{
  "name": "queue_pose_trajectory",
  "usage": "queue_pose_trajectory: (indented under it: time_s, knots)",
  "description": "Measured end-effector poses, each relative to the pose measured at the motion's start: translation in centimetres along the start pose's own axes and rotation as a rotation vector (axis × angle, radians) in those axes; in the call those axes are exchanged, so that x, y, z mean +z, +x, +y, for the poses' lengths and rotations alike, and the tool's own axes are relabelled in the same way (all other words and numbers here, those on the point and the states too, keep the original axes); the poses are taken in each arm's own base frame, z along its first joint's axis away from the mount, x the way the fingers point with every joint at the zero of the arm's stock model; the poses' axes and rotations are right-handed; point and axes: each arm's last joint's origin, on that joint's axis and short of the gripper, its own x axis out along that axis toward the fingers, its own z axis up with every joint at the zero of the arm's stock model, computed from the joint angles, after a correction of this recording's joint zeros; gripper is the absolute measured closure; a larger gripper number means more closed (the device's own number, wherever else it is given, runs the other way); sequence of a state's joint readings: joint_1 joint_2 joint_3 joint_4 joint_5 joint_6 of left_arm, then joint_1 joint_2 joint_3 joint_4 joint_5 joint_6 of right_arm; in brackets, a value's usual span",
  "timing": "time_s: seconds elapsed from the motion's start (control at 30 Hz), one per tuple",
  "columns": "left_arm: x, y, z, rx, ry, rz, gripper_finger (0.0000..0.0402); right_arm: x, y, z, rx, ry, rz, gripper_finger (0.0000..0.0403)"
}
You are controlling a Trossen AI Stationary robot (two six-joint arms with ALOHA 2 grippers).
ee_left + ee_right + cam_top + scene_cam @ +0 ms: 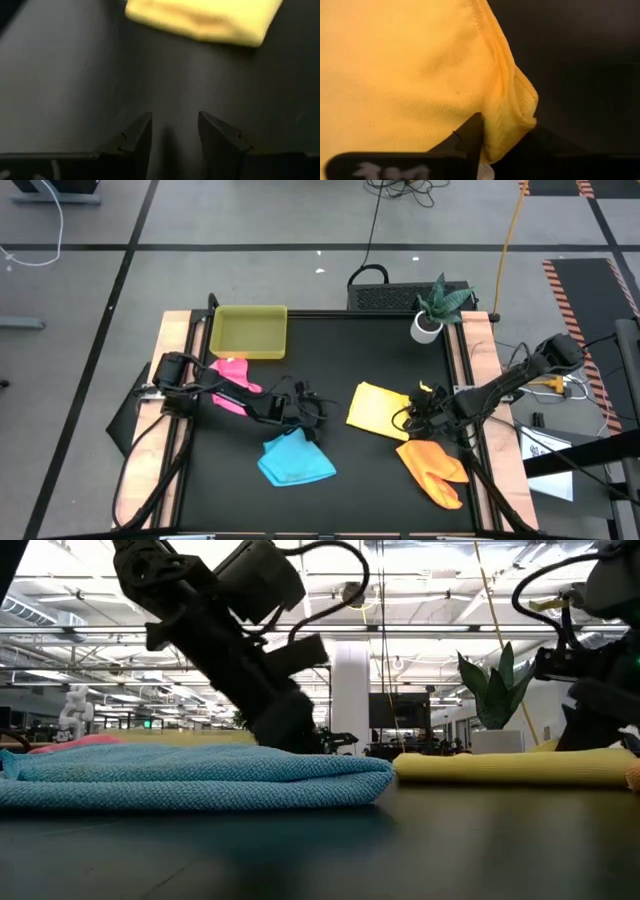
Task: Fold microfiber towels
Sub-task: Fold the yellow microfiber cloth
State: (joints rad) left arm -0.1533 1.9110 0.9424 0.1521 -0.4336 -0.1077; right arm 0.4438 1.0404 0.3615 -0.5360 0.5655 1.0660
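A folded yellow towel (378, 408) lies flat right of the table's middle. My right gripper (507, 135) is at its right-hand corner, fingers parted, with the corner fold between them. My left gripper (175, 125) hovers open over bare table just left of the yellow towel (200, 17), nothing between its fingers. The blue towel (295, 460) lies folded near the front. The orange towel (433, 470) lies bunched at the front right. The pink towel (232, 378) lies under my left arm. My right gripper has the yellow towel's doubled-over corner (512, 112) between its parted fingers, which slant down onto it from the table's right side. The towel lies flat on the table. Whether either finger (470, 134) touches the cloth I cannot tell.
A yellow-green tray (248, 332) stands at the far left. A potted plant (437, 308) and a black box (385, 295) sit at the far edge. Bare black table shows between the blue and yellow towels.
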Motion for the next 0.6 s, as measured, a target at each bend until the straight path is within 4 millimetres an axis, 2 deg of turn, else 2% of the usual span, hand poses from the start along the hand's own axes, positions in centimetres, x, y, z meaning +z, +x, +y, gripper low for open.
queue_pose_trajectory:
  time_s: [0.1,0.23,0.47,0.6]
  knots:
    - [-0.5,-0.2,-0.2,0.057,-0.008,0.037,0.0238,0.3,-0.7,-0.4,0.038,0.061,-0.018,0.0275]
    - [-0.7,-0.3,-0.2,0.111,-0.014,0.041,0.0238,1.0,-1.7,-0.4,0.128,0.115,-0.069,0.0271]
    - [-0.7,-0.3,-0.2,0.112,-0.014,0.041,0.0238,2.7,-2.8,1.2,0.331,0.043,-0.241,0.0299]
    - [-0.7,-0.3,-0.2,0.112,-0.015,0.040,0.0238,3.3,-2.6,1.9,0.347,-0.027,-0.294,0.0323]
